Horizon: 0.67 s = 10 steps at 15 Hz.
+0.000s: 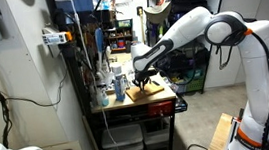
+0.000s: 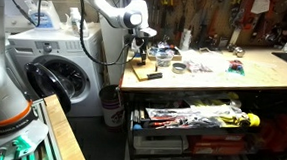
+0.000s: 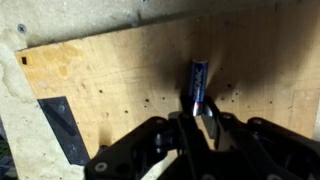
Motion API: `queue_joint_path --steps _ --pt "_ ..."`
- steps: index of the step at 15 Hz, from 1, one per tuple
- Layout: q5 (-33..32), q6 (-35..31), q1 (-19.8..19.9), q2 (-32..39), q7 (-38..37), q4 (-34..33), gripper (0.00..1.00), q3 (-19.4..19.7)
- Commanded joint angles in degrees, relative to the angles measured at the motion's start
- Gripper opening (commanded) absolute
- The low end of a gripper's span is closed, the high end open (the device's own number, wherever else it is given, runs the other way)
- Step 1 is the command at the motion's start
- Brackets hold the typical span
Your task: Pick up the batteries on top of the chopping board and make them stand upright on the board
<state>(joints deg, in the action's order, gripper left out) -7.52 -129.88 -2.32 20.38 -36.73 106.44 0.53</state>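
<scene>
In the wrist view my gripper [image 3: 195,116] is shut on a slim dark blue battery [image 3: 197,82]. The battery points from the fingertips down at the pale tan chopping board [image 3: 110,75], and its far end is at or just above the wood. No other batteries show. In both exterior views the gripper [image 1: 145,80] [image 2: 142,52] hangs low over the board [image 1: 153,93] [image 2: 147,76] at the end of the workbench. The battery is too small to make out there.
A black flat strip [image 3: 62,128] lies on the board at its edge. Upright bottles [image 1: 103,84] stand beside the board. Small parts and dishes [image 2: 199,65] lie further along the bench. A washing machine [image 2: 59,73] stands beside the bench end.
</scene>
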Motion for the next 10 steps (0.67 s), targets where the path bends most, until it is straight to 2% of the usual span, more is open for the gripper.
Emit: queue_joint_path --steps 1,6,8,10 --pt "2.0 1.1 -0.7 -0.3 1.5 0.2 0.04 1.1" --pt "-1.8 -2.1 -2.3 -4.0 -3.1 4.0 0.04 3.0" --pt "-4.0 -3.9 -3.5 -6.4 -7.6 6.6 0.04 4.2" --pt "-9.1 -7.0 -4.8 -8.9 -12.4 9.8 0.04 5.2"
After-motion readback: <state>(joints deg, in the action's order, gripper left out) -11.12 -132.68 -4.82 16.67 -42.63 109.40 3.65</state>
